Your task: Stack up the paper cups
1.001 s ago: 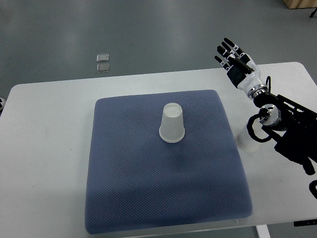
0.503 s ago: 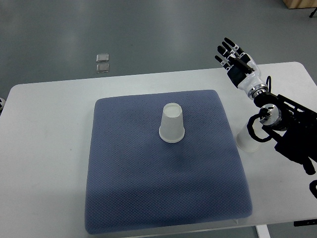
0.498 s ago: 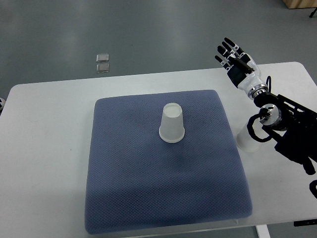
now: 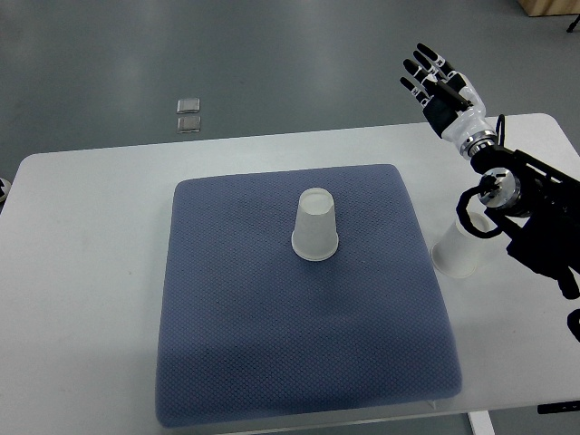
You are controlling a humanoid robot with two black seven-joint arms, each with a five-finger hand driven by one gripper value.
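Lifting slightly, right hand [image 4: 441, 83] stays spread and empty, needing to descend onto the table's cup [image 4: 457, 251].

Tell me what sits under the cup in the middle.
The upside-down cup stands on the blue mat, which lies on the white table. Whatever is inside the cup is hidden by its walls.

I lifted my right hand [image 4: 441, 80] up and back past the table's far edge, uncovering more of what looked like a second cup [image 4: 456, 250].
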